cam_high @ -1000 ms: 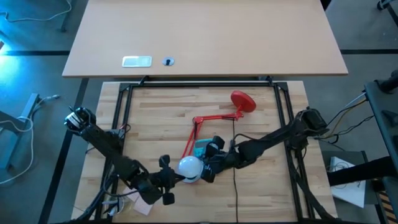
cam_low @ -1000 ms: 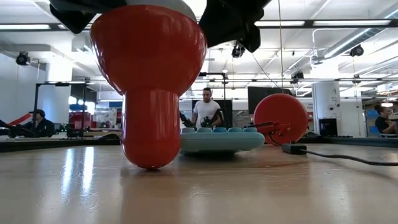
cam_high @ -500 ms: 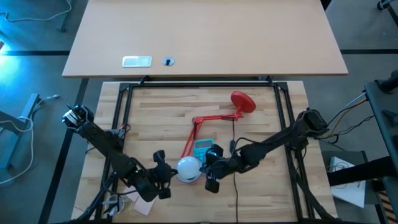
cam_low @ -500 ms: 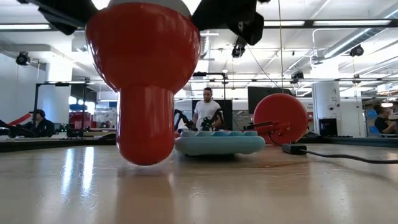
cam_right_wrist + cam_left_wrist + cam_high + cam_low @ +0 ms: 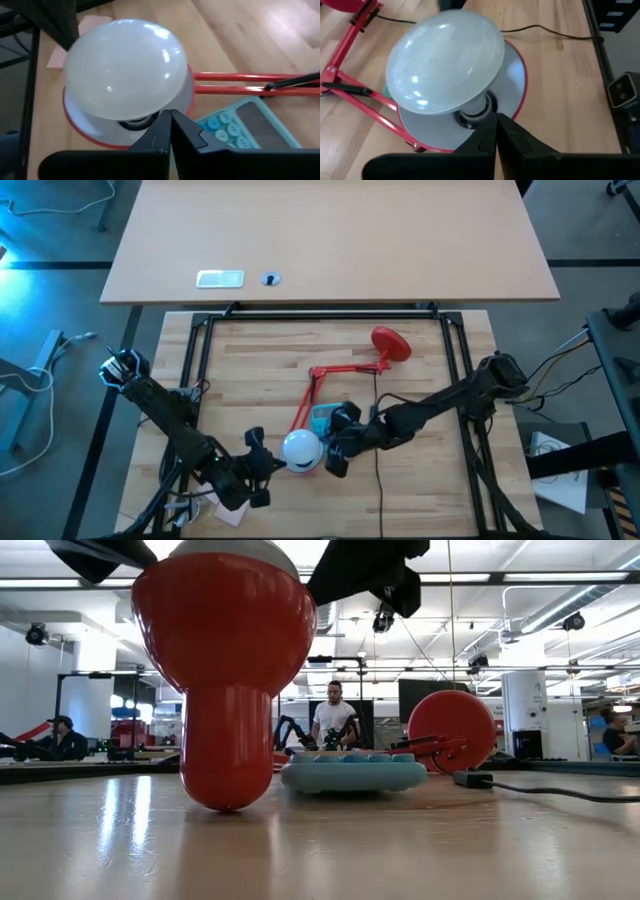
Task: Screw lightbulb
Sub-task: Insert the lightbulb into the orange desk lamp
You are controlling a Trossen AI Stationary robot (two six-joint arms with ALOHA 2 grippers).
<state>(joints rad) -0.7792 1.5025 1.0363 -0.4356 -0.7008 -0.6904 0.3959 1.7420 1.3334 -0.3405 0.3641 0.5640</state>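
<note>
The white lightbulb (image 5: 445, 62) stands dome-up in the red lamp's shade (image 5: 225, 640). The shade opens upward and rests on the table by its narrow neck (image 5: 225, 795). In the high view the lightbulb (image 5: 302, 448) sits near the table's near edge. My left gripper (image 5: 496, 120) is shut at its left side, fingertips by the bulb's greyish neck (image 5: 475, 107). My right gripper (image 5: 168, 116) is shut at its right side, fingertips just under the dome (image 5: 125, 67). Both hang above the shade's rim in the low view. My left gripper comes slanting down from the table's left, its shut fingertips (image 5: 487, 127) over the shade's white inside (image 5: 512, 75) beside the bulb's neck; I cannot tell whether they touch. My right gripper comes slanting down from the right, its shut fingertips (image 5: 161, 122) at the bulb's underside; touch cannot be told.
The lamp's red arm runs to its round base (image 5: 390, 343) at the far right. A teal keypad (image 5: 325, 418) lies just behind the shade. A black cable (image 5: 378, 480) runs to the near edge. A pink note (image 5: 228, 510) lies by the left arm. People stand in the room beyond.
The shade with the bulb has shifted a little toward the table's left edge, lifting off briefly and settling back on its neck. My right gripper went toward the near edge and came back. My left gripper has drawn slightly toward the left.
</note>
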